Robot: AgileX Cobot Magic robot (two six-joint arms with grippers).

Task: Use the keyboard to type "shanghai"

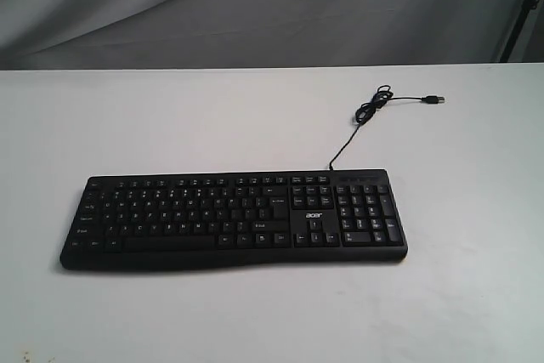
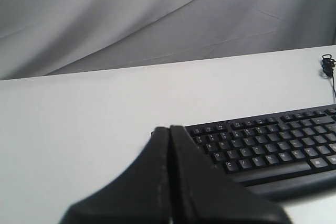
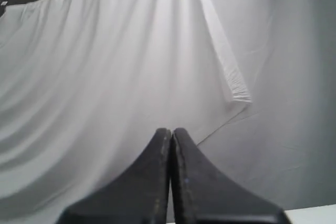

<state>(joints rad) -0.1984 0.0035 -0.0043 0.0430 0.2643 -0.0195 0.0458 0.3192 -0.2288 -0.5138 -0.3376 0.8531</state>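
— How do the jaws stand?

— On my left gripper both fingers are pressed flat together with nothing between them. My right gripper is just the same, and it faces the draped white cloth.

— And the keyboard?

— The black Acer keyboard lies flat on the white table, with its number pad toward my right arm's side. In the left wrist view my closed tip covers the keyboard's corner (I cannot tell from that view whether it touches).

— The cable?

— The thin black cable leaves the back edge above the number pad and runs away across the table into a loose coil. Its USB plug lies free just beyond the coil.
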